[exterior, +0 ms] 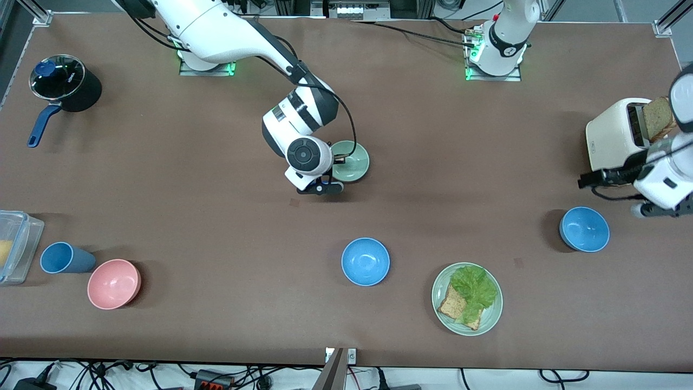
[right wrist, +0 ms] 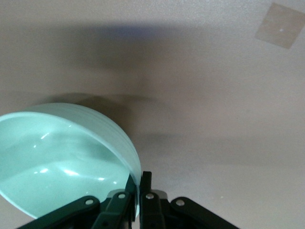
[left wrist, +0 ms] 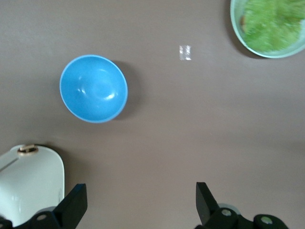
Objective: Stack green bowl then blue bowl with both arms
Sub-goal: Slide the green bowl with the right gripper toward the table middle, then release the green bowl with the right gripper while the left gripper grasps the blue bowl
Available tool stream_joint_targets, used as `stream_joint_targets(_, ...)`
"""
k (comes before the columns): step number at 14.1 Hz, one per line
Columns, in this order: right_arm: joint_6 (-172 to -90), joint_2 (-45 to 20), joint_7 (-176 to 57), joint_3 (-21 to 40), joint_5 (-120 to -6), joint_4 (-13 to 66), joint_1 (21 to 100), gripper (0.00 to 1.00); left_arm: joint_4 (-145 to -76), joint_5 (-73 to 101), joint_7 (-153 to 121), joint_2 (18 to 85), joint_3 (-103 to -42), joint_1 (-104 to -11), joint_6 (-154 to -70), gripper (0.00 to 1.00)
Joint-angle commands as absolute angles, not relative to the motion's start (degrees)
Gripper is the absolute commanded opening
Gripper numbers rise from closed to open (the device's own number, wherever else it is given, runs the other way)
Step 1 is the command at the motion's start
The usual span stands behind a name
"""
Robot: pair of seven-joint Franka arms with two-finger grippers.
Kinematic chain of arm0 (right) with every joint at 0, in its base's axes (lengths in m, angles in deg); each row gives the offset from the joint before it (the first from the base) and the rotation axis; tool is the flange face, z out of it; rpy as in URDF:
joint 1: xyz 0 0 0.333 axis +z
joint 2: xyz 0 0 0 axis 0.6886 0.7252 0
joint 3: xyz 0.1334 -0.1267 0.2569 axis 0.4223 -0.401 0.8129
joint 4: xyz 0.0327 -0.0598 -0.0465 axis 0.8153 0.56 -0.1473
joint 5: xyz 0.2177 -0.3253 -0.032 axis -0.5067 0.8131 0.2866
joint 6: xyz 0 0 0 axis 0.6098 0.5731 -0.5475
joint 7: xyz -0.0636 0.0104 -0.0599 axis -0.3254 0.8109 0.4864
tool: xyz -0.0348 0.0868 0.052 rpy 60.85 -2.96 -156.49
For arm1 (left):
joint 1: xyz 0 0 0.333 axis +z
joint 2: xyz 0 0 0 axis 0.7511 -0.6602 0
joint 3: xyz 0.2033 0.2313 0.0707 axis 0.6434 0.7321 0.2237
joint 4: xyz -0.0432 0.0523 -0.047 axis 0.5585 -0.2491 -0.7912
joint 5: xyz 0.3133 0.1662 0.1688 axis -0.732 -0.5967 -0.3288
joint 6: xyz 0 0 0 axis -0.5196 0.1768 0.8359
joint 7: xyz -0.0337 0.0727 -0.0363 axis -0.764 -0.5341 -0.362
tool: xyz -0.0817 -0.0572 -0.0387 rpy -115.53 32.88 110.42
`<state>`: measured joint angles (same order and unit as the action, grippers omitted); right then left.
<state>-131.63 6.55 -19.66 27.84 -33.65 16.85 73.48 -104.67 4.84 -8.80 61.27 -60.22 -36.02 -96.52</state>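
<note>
Green bowl (exterior: 351, 161) pinched at its rim by right gripper (exterior: 323, 188), mid-table, 12 o'clock of the central blue bowl (exterior: 365, 261). Left gripper (left wrist: 140, 205) spread empty near the second blue bowl (exterior: 584, 229) by the toaster (exterior: 617, 142); nothing stacked yet, judging by this.

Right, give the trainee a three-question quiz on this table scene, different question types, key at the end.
1. True or false: the right gripper has its fingers shut on the rim of the green bowl.
2. Which does the left gripper hover closest to?
A. the pink bowl
B. the blue bowl beside the toaster
C. the pot
3. Fill in: the plate holds toast and ____.

Key: 1 true; 2 B; 3 lettuce.
</note>
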Motion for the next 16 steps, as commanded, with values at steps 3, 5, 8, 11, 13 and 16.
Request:
stream_joint_targets(3,-131.7,6.6,-12.2,27.5,-35.3,13.0,74.2,1.0,-98.1,4.6,4.6,48.1,-60.6,-30.2,-104.9,1.0)
stream_joint_targets(5,-129.3,3.5,-11.2,27.4,-35.3,8.6,73.6,1.0,-98.1,4.3,8.4,45.1,-60.6,-28.0,-109.8,1.0)
stream_joint_targets(8,-125.5,-3.3,-11.7,23.9,-34.8,7.9,71.0,1.0,-98.0,4.2,13.0,41.1,-60.6,-26.6,-113.3,1.0)
stream_joint_targets(11,-125.2,-7.6,-12.1,21.4,-34.1,7.9,66.6,1.0,-98.0,4.0,17.7,37.9,-60.5,-24.7,-118.5,1.0)
stream_joint_targets(13,-121.8,-9.1,-14.1,21.1,-28.8,7.8,63.9,1.0,-98.2,3.9,20.5,36.7,-60.5,-24.0,-120.3,1.0)
stream_joint_targets(16,-114.2,-9.5,-24.1,21.1,-27.0,2.9,59.8,1.0,-98.7,3.9,21.7,35.5,-60.5,-23.6,-120.3,0.88)
